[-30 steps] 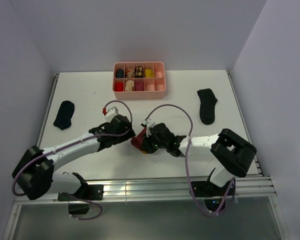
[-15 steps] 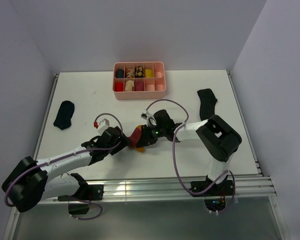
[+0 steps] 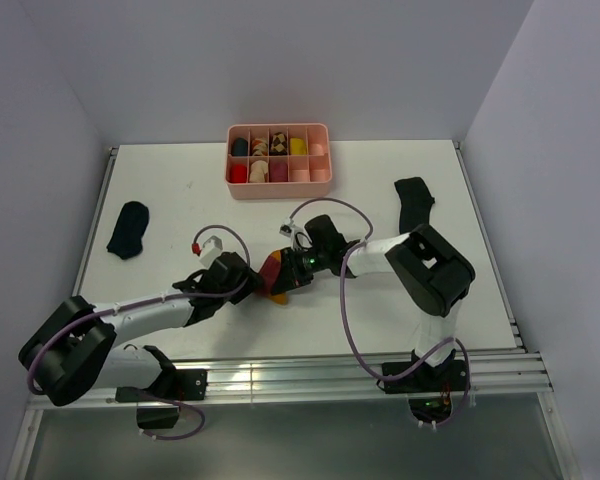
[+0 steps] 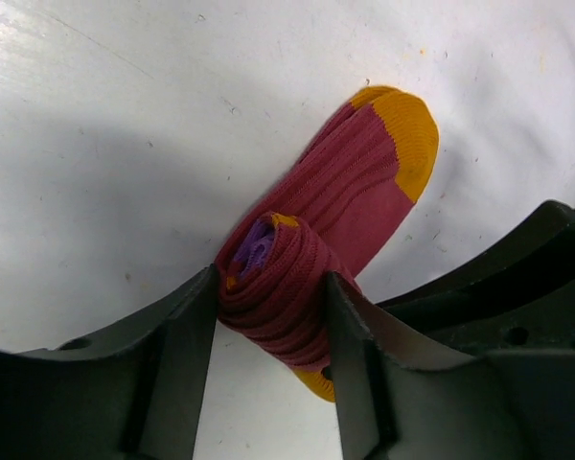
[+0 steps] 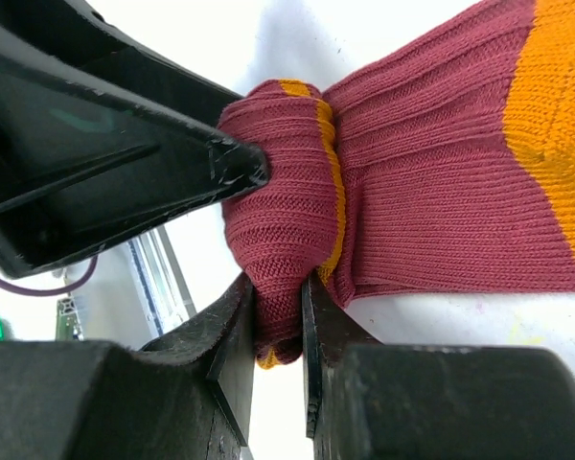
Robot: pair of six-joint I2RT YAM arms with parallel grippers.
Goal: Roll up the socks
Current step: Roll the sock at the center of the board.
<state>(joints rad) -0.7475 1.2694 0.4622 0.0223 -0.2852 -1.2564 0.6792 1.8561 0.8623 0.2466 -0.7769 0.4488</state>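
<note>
The left hand (image 4: 270, 305) has narrowed from spread to gripping the rolled end of the striped sock (image 4: 369, 177) at mid-desk (image 3: 180, 190). The right hand (image 5: 278, 324) keeps pinching the same roll. Held from both sides, the roll probably won't unwind.

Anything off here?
Nothing spilled or damaged. The maroon sock is only half rolled, toe end flat on the table, the roll held by the left gripper and right gripper. Pink tray sits square.

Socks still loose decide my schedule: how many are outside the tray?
3: striped sock mid-table; black sock far left; second black sock at right, its near end behind the right arm.
</note>
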